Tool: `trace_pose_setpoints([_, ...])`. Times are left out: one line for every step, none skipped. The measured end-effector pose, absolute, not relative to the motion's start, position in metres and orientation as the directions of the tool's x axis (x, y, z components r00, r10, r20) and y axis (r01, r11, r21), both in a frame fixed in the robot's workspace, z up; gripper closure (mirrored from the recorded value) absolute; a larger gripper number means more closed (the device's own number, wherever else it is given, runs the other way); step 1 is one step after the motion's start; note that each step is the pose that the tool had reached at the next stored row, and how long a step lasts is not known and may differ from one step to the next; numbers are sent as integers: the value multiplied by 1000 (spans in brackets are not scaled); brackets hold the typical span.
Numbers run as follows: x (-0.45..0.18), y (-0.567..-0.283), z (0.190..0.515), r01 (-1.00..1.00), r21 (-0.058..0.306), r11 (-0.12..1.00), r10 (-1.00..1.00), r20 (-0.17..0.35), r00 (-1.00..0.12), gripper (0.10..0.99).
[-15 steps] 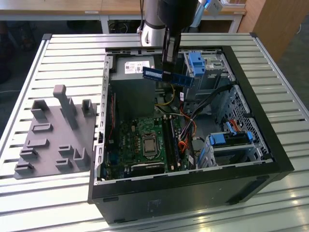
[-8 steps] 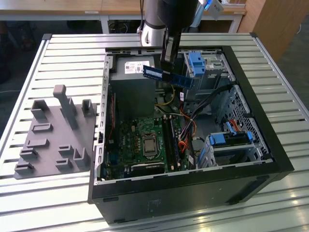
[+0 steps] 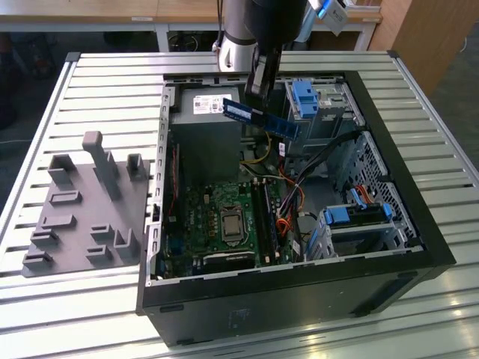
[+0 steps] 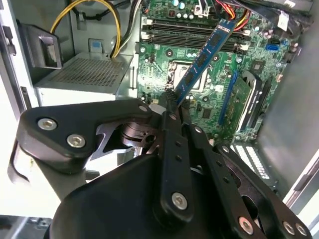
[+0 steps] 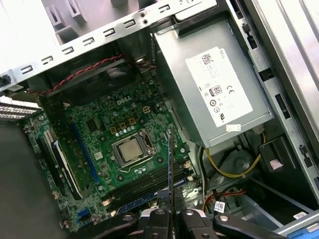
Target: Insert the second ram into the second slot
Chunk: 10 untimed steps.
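The second ram (image 3: 263, 118) is held in the air above the motherboard (image 3: 217, 224), clear of it and not seated in any slot. It is seen as a thin blue stick, tilted, with its middle pinched between the pressed-together fingertips of the gripper (image 3: 256, 101) and both ends projecting free. In the second wrist view one free end is seen reaching out over the motherboard towards the long dark memory slots (image 4: 194, 36), without touching them. In the first wrist view the stick is seen edge-on as a thin line rising from the fingertips, with the slots lying across the motherboard just beneath it. The processor socket (image 5: 130, 151) is set on the motherboard just beside the slots. A grey power supply (image 3: 206, 112) with a white label is mounted next to the motherboard, within the same open computer case (image 3: 404, 232). Yellow, red and black cables (image 3: 288, 198) are bundled near the motherboard's edge on the exterior view's right, and two light-blue drive brackets (image 3: 305, 97) are fitted further to that side. A grey moulded fixture (image 3: 82, 209) is laid on the slatted table (image 3: 112, 90), outside the case, well apart from the motherboard on the exterior view's left.
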<state>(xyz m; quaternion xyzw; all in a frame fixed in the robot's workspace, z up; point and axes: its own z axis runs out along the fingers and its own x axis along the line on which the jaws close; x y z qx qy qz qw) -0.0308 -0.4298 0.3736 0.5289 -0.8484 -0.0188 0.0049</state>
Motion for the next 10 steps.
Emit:
trace_pose_setpoints([-31, -430, 374, -893, 37, 449, -893, -11, -449, 949])
trace_pose_setpoints([-31, -430, 374, -888, 37, 458, -889, -11, -458, 949])
trace_pose_setpoints([-31, -430, 374, -884, 37, 466, -884, -11, -467, 949])
trace_pose_setpoints([-31, -430, 374, -879, 37, 475, -880, -12, -476, 949])
trace_pose_setpoints([-31, -430, 374, -874, 37, 484, -875, -11, -484, 949])
trace_pose_setpoints([-31, -430, 374, -870, 37, 492, -870, -11, -493, 949])
trace_pose_setpoints([-31, -430, 374, -865, 37, 501, -865, -11, -501, 949])
trace_pose_setpoints([-31, -430, 374, -860, 37, 509, -860, -12, -510, 949])
trace_pose_setpoints([-31, -430, 374, -855, 37, 517, -855, -11, -518, 949])
trace_pose_setpoints([-31, -430, 374, -850, 37, 525, -851, -11, -526, 949])
